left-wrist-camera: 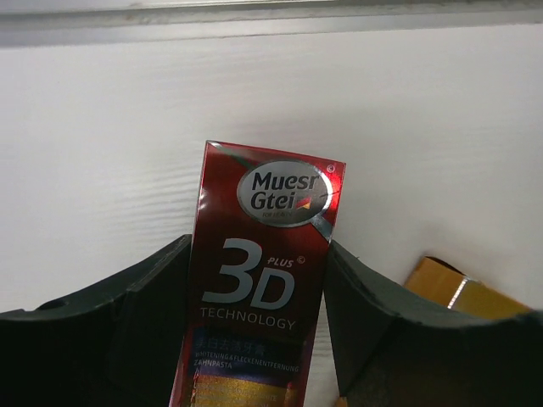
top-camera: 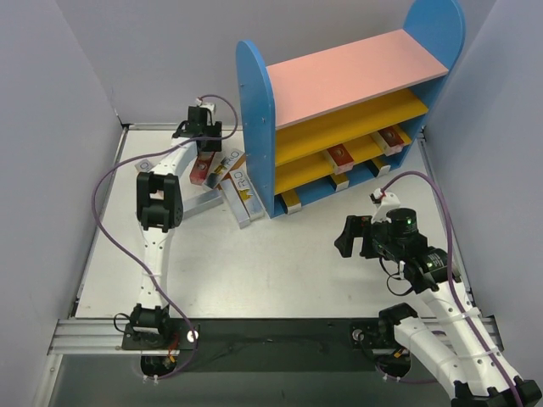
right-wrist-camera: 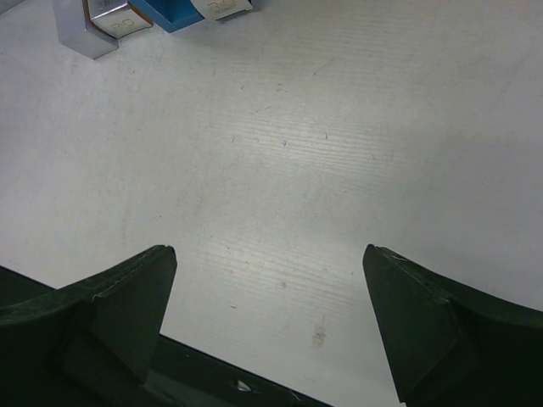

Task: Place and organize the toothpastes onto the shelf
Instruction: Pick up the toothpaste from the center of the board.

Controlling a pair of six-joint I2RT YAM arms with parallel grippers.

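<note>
Toothpastes (top-camera: 240,188) lie piled at upper left, beside the shelf (top-camera: 356,72) — a few already sit on its lower boards, so roughly half remain. Your left end effector (left-wrist-camera: 257,250) grips a red toothpaste (left-wrist-camera: 271,195) — your right end effector (right-wrist-camera: 270,254) gapes wide, empty.

Bare bench (top-camera: 280,271) lies wide open in front of the shelf (top-camera: 257,119) and under the right gripper (right-wrist-camera: 270,254) (jaws spread, nothing between them). At the shelf's left panel, heaped toothpastes (top-camera: 242,193) crowd the far corner near the wall (top-camera: 51,127). A red box (left-wrist-camera: 254,322) fills the left gripper (left-wrist-camera: 258,244), touching both fingers (left-wrist-camera: 127,314).
</note>
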